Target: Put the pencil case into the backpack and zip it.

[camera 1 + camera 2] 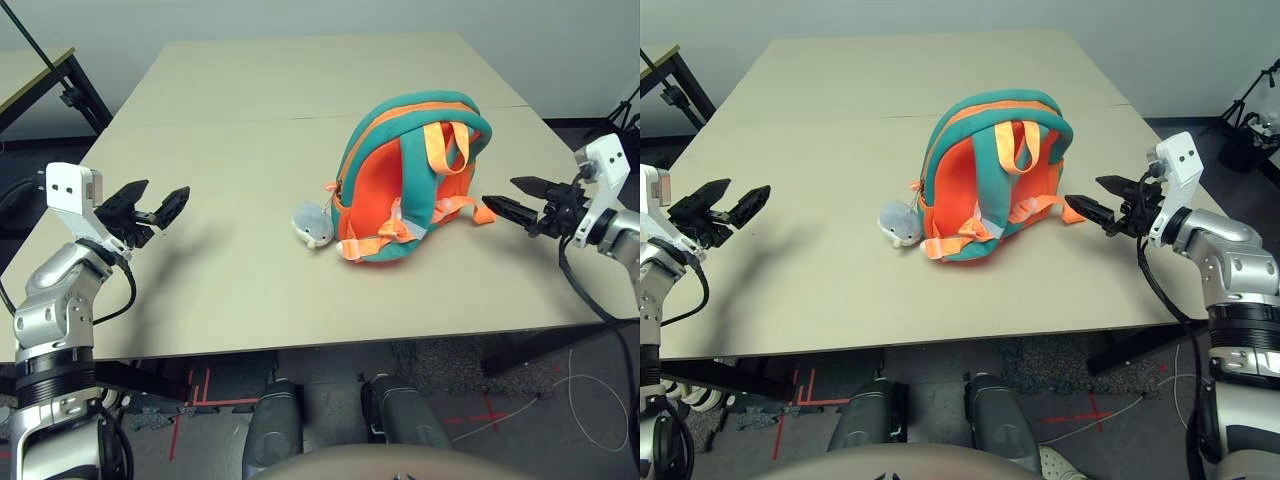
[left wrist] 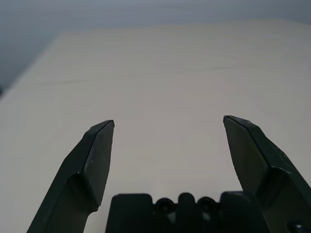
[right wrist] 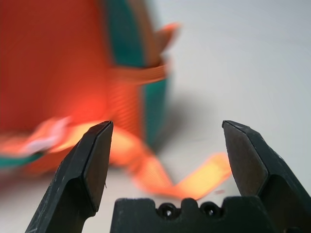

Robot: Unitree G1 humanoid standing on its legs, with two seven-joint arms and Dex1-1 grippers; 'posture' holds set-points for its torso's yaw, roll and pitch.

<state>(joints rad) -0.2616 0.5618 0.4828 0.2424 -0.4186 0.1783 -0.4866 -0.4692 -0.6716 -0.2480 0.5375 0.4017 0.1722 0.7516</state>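
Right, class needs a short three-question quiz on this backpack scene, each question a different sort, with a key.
1. True or false: the backpack stands upright on the table.
2. Where does the grey shark charm lie? A) on top of the backpack B) on the table beside the backpack C) in the left gripper
3. Fill in: the right gripper is ___ and holds nothing.

Key: 1 true; 2 B; 3 open.
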